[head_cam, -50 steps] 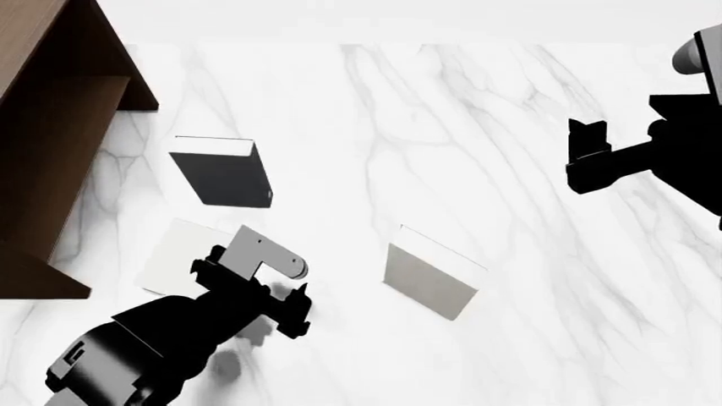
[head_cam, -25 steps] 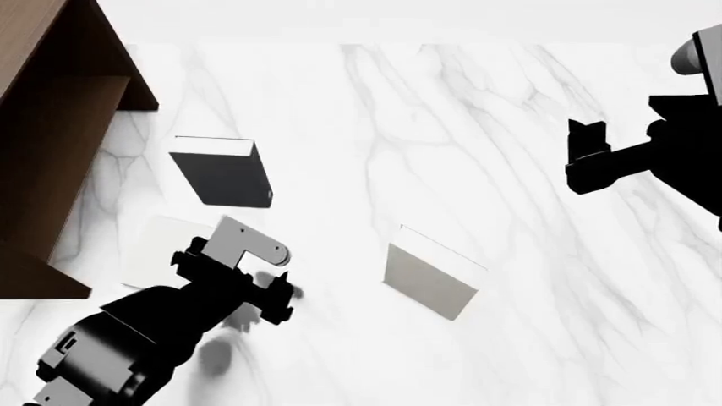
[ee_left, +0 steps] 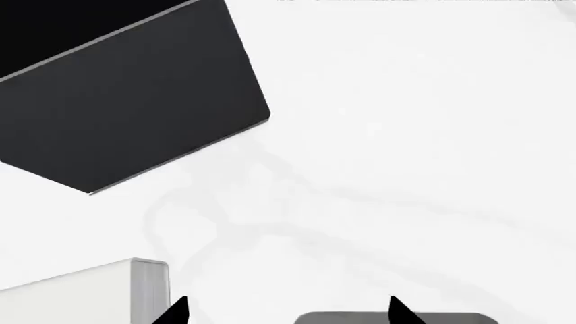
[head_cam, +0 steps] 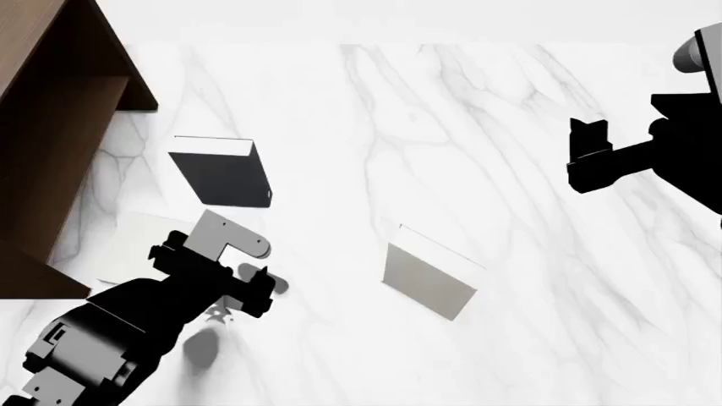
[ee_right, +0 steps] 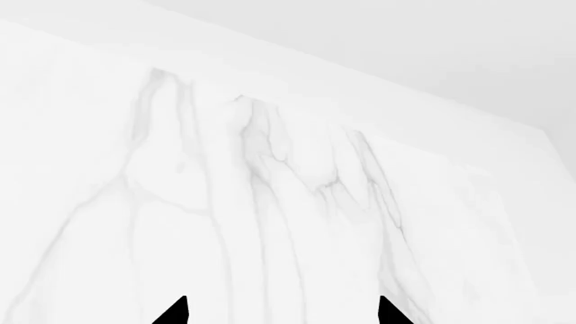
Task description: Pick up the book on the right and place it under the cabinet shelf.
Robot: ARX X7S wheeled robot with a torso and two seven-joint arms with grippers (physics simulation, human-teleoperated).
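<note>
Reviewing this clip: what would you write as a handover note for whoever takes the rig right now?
Left gripper: open, nothing between the jaws, low over the table, one fingertip right beside the off-white book; contact cannot be told.
Right gripper: open, empty, out at the far right, away from all books.
The book lies flat on the table, just in front of the cabinet shelf, not under it.
Dark book and greyer pale book are not the job's.
Done: approach, and the off-white book pushed left towards the shelf.
Left: grasp the off-white book and place it under the shelf.
</note>
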